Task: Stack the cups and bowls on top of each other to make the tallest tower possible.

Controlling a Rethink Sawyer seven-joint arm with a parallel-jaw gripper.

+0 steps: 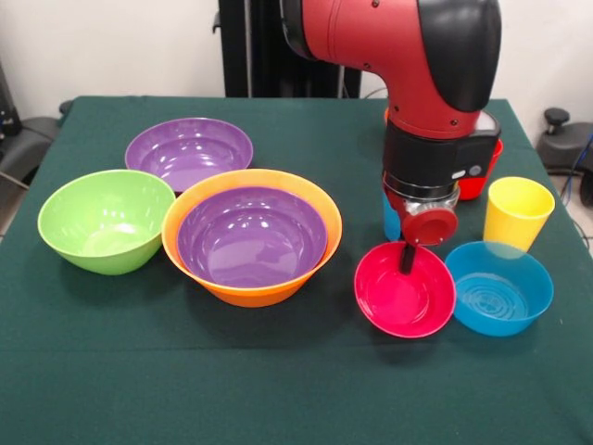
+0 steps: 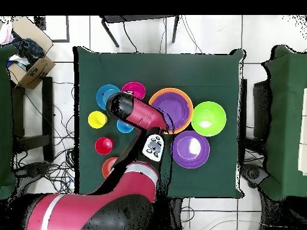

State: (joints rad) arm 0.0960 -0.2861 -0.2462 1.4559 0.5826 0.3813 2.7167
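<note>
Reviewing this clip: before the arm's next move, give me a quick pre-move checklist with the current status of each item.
1. Gripper over the pink-red bowl: ok, its tip reaches down at the bowl's far rim.
2. Fingers open or shut: cannot tell.
3. Tower base ready: ok, a purple bowl sits nested in the large orange bowl.
4. Neighbours clear of the pink-red bowl: not ok, the small blue bowl sits right beside it, perhaps touching.
5. Yellow cup upright: ok.

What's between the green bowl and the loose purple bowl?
Nothing. In the overhead view, only bare cloth separates the green bowl and the purple bowl; the front view agrees.
</note>
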